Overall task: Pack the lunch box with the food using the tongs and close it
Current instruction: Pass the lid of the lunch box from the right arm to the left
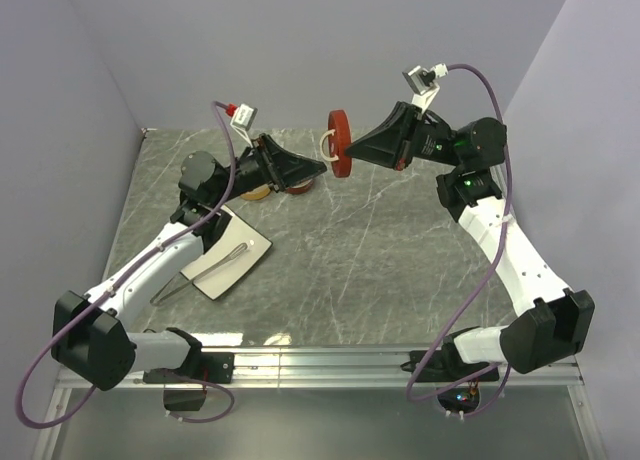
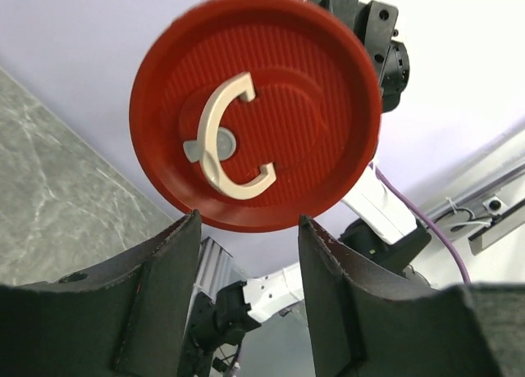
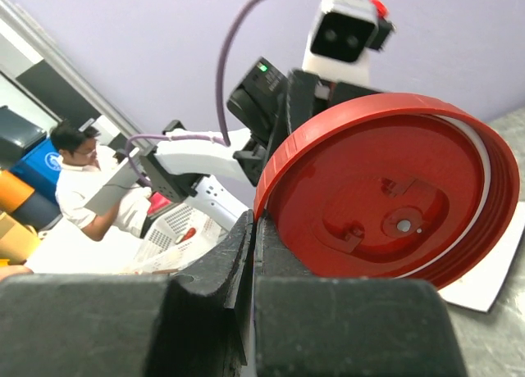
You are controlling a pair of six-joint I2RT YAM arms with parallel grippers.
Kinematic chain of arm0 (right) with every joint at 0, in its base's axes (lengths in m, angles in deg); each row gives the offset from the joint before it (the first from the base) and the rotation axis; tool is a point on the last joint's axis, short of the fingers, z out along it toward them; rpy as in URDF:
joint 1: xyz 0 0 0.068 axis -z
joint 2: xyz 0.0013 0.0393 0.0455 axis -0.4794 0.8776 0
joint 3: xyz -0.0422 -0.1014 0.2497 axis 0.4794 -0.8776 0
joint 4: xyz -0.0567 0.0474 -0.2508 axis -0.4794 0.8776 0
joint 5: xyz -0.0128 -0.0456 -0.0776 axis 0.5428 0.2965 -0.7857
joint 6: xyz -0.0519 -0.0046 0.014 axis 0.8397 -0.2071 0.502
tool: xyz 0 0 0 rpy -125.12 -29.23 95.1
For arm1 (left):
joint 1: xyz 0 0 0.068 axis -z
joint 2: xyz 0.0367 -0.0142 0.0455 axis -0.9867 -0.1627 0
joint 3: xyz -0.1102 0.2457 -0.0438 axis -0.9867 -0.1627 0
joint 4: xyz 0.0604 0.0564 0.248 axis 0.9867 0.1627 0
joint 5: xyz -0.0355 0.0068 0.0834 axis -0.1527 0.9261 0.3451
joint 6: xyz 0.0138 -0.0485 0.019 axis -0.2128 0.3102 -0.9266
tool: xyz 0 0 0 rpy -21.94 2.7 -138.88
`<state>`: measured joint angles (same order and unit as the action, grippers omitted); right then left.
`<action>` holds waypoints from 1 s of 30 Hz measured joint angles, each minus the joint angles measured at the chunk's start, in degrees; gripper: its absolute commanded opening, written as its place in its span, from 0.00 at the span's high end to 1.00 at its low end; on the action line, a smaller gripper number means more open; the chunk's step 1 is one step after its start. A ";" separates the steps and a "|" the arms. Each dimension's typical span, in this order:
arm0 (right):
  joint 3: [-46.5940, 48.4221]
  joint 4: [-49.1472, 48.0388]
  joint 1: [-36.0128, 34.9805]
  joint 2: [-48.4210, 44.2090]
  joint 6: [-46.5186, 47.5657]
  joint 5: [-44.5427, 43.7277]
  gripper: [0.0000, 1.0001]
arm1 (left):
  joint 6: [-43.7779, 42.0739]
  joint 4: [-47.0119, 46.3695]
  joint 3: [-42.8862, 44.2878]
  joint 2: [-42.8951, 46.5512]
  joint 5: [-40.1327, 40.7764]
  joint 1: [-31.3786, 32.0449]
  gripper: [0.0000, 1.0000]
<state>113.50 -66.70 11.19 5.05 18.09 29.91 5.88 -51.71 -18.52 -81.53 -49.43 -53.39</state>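
**K:** Mounting rail (image 1: 330, 358) at near edge: nothing to flag. Next out, seeing tongs (image 1: 205, 270) lying flat on white plate (image 1: 238, 262), near left, not in either gripper.

**M:** Food?

**K:** Can't see any. Maybe hidden behind left arm. Further back, making out cream tub (image 1: 258, 191) and dark red tub (image 1: 297, 187) right under left gripper (image 1: 322, 166), both half covered. Can't tell whether filled.

**M:** Lid?

**K:** Dark red lid (image 1: 340, 130) up in mid-air, standing on edge between both grippers. Pinched at rim by right gripper (image 1: 352, 155), clamped tight. Left jaws partway apart, just short of lower rim, no contact visible from wrist view.

**M:** Looks like a handover. Risks?

**K:** Releasing on right before left bites: dropped, then rolling off across table (image 1: 380, 240). Thin rim, shallow bite on either side: could twist or pop out. Could also close left onto right's fingertips instead of rim. And lidding before confirming food inside: risk of shutting an unpacked tub.
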 measured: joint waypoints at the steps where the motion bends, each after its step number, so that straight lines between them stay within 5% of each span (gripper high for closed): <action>1: 0.00 -0.92 0.00 0.00 -0.66 -0.07 1.00 | 0.22 -0.11 0.02 -0.04 -0.02 0.39 0.44; 30: -2.80 -6.64 -1.38 -0.20 -3.50 -0.04 1.00 | 2.23 -2.51 0.68 -0.31 0.02 0.98 0.58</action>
<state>110.71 -73.35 9.82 4.86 14.59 29.87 8.11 -54.23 -17.85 -81.83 -49.40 -52.41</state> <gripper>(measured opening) 0.009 0.422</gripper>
